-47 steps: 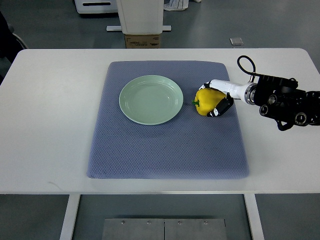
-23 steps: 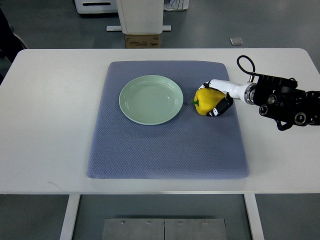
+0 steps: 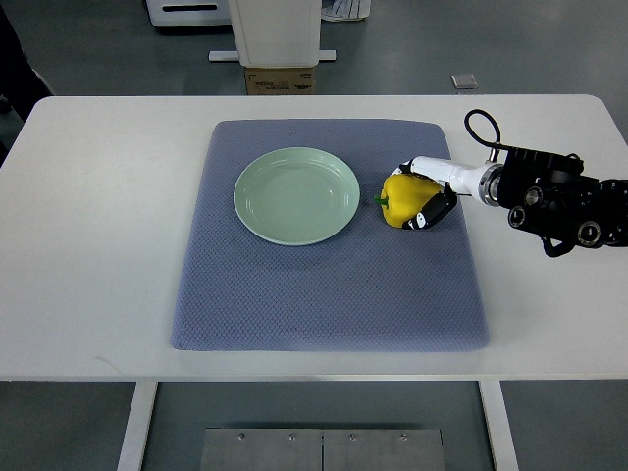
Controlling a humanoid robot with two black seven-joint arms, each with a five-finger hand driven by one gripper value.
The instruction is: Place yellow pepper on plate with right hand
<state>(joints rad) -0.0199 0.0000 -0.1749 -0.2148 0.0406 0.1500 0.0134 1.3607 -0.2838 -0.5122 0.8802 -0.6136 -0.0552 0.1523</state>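
A yellow pepper (image 3: 402,199) with a green stem lies on the blue-grey mat (image 3: 324,285), just right of the pale green plate (image 3: 296,194). My right hand (image 3: 424,196) reaches in from the right edge and its white and black fingers (image 3: 433,211) curl around the pepper's right side. The pepper appears to rest on the mat, a small gap apart from the plate's rim. Nothing lies on the plate. No left arm shows in the picture.
The mat covers the middle of a white table (image 3: 98,245). Beyond the table's far edge stand a white pedestal (image 3: 275,29) and a cardboard box (image 3: 280,80) on the grey floor.
The pepper and my right hand have shifted very slightly to the left in the picture; otherwise nothing has visibly moved.
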